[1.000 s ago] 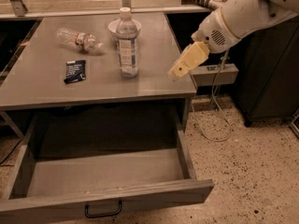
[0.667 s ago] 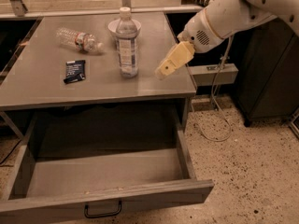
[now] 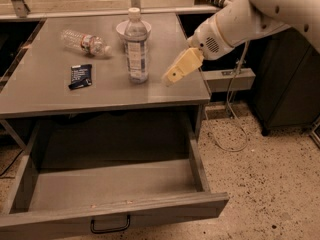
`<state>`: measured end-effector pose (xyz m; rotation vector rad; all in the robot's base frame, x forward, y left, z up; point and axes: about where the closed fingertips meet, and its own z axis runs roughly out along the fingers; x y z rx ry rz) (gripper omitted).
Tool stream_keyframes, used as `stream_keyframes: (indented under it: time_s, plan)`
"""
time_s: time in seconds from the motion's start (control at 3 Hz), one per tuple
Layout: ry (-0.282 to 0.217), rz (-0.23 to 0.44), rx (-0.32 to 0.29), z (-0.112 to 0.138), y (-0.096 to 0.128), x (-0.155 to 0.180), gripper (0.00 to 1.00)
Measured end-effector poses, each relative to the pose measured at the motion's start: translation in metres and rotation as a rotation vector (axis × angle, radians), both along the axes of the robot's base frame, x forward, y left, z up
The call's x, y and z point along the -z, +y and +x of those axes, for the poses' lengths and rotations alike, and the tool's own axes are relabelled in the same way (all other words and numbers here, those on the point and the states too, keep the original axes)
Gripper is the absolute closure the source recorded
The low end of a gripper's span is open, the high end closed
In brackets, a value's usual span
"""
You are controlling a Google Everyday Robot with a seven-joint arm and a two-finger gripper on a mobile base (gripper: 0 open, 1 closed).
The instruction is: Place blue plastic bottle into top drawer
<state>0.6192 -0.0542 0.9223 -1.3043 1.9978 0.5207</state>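
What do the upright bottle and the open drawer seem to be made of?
The bottle: probably clear glossy plastic; see-through, white cap. The drawer: likely matte grey wood, thin flat walls. The tan end effector hovers beside the bottle, not touching.

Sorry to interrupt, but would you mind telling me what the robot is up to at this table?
The robot's hand hovers above the table, just right of the upright blue plastic bottle and apart from it, holding nothing. The top drawer stands pulled open below. A second bottle lies on its side at the back left, a dark packet nearby, a white bowl behind.
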Motion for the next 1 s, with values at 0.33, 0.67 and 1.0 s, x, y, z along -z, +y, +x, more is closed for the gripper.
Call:
stream_keyframes:
  time_s: [0.33, 0.67, 1.0]
  plan:
    - [-0.031, 0.074, 0.021, 0.031, 0.028, 0.013, 0.0]
    - [-0.055, 0.124, 0.039, 0.059, 0.049, 0.019, 0.0]
    - [-0.072, 0.168, 0.045, 0.079, 0.065, 0.019, 0.0]
